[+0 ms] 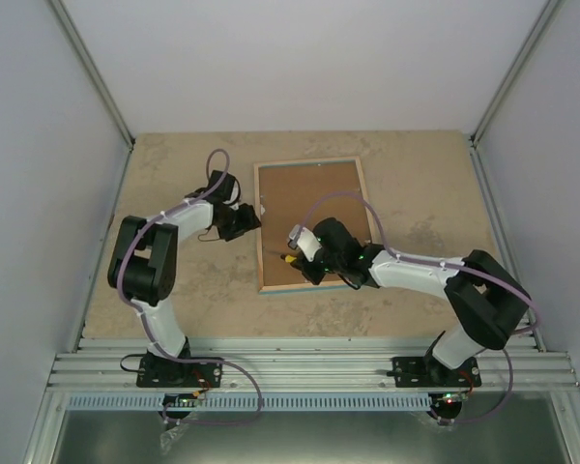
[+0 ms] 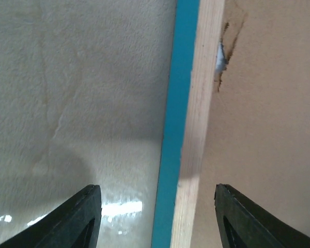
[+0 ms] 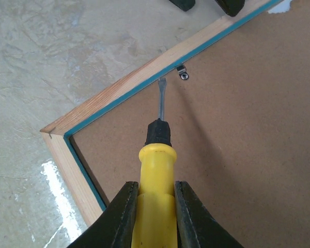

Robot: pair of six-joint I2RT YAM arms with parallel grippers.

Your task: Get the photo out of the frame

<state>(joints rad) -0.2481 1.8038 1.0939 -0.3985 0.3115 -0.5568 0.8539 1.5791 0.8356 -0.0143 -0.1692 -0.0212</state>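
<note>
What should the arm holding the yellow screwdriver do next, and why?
Probably the right gripper should slide the screwdriver tip across to the metal tab and swing it off the backing board. The tip sits at the inner edge of the frame, beside that tab, which lies over the board.

The frame (image 3: 113, 90) showed bare grainy wood edged in smooth turquoise, the board (image 3: 237, 134) inside it looked matt brown, and the screwdriver (image 3: 155, 175) over it had a glossy yellow plastic handle.
</note>
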